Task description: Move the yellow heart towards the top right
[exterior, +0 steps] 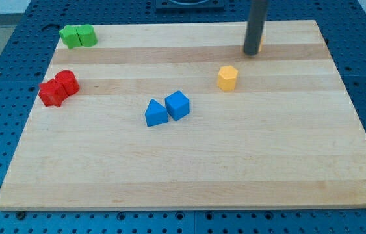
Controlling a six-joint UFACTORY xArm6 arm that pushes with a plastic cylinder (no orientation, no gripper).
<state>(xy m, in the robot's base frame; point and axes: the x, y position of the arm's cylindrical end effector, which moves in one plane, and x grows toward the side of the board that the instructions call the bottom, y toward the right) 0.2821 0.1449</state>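
My tip (252, 53) rests on the board near the view's top, right of centre. A thin sliver of a yellow block (262, 45) shows at the rod's right edge; the rod hides the rest, so I cannot make out its shape. A yellow hexagon block (227, 77) lies a short way below and left of my tip, apart from it.
A blue triangle (156, 113) and a blue cube (177, 104) touch near the board's middle. Two red blocks (59, 88) sit together at the left edge. Two green blocks (78, 36) sit together at the top left corner. The wooden board (189, 175) lies on a blue perforated table.
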